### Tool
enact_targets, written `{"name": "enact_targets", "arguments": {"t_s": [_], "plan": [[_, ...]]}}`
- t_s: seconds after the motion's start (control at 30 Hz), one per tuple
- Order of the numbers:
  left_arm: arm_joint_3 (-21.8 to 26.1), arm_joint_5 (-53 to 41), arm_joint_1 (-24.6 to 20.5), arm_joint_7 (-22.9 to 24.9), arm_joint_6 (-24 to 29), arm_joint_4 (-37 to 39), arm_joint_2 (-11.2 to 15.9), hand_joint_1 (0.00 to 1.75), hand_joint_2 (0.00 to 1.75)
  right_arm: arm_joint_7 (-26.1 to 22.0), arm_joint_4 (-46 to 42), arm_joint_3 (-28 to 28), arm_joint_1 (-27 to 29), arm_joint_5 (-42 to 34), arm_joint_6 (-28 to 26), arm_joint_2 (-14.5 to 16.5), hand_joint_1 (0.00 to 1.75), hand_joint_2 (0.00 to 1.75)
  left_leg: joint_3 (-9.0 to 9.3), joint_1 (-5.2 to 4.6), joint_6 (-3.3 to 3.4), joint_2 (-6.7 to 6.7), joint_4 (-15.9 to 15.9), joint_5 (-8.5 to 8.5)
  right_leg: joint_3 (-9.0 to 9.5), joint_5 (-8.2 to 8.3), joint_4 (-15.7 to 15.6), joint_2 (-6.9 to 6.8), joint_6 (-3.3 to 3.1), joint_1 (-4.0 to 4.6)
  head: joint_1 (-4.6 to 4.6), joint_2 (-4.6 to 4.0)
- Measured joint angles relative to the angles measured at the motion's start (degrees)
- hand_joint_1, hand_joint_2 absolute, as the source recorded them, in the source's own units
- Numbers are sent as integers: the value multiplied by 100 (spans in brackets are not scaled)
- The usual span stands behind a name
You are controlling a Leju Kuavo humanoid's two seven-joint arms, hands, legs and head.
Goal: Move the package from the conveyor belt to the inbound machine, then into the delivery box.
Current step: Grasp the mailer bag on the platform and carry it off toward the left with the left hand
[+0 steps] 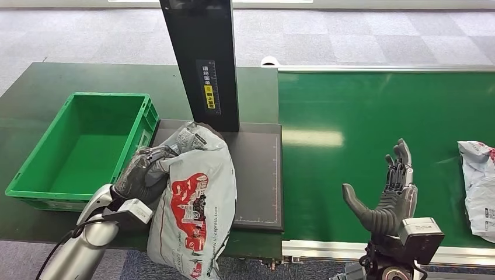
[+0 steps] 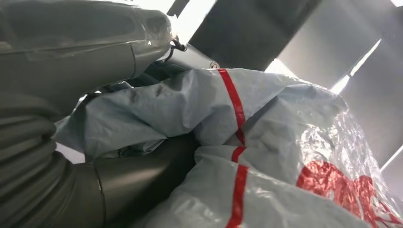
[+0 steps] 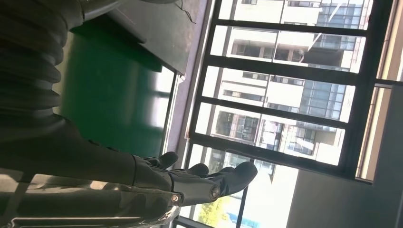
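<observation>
Package [image 1: 195, 204], a grey plastic mailer with red print, hangs in the left hand [image 1: 140, 175] in the head view, its upper part over the left part of the inbound machine [image 1: 257, 175], a dark flat platform with a black upright post, and its lower end drooping past the table's near edge. Left of the machine sits the green delivery box [image 1: 82, 146]; right of it runs the green conveyor belt [image 1: 373, 122], where the right hand [image 1: 388, 195] hovers, fingers spread and holding nothing, and a second mailer [image 1: 480, 186] lies farther right. From the left wrist, thumb and dark fingers [image 2: 142, 178] clamp crumpled folds of the package [image 2: 266, 123]. From the right wrist, the right hand's fingers [image 3: 223, 180] extend apart against bright windows [image 3: 294, 90].
</observation>
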Motion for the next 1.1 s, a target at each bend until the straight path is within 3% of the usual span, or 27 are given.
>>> {"name": "enact_targets", "arguments": {"t_s": [0.27, 0.37, 0.77, 0.97, 1.1], "plan": [[269, 1027, 433, -348, 1948, -1354, -70, 175, 175, -138, 14, 31, 24, -48, -108, 2, 0, 175, -7, 0, 0, -1, 0, 0, -4, -2, 0, -1, 0, 0, 1, 0], [317, 957, 435, -353, 2356, -1608, -67, 175, 175, -170, 13, 38, 54, -64, -203, 3, 0, 175, -10, 0, 0, -1, 0, 0, -7, -3, -1, -2, 1, 0, 1, 0], [646, 811, 194, -278, 2317, -1647, -182, 175, 175, -172, 11, 61, 115, -68, -284, 7, 0, 175, -7, 0, -1, 0, 0, 1, -9, -1, 0, 0, 0, 0, 1, 0], [794, 821, -146, 344, 2086, -1339, -274, 175, 175, -172, 11, 81, 115, -68, -292, 7, 0, 175, -11, 0, 0, -1, 1, 2, -11, 1, -1, -1, 0, 0, 1, 0], [889, 841, -369, 376, 2014, -1083, -340, 175, 175, -170, 11, 113, 115, -68, -298, 7, 0, 175, -9, 0, 0, 4, 1, 4, -10, 3, 0, 2, 0, 0, 1, 0]]}}
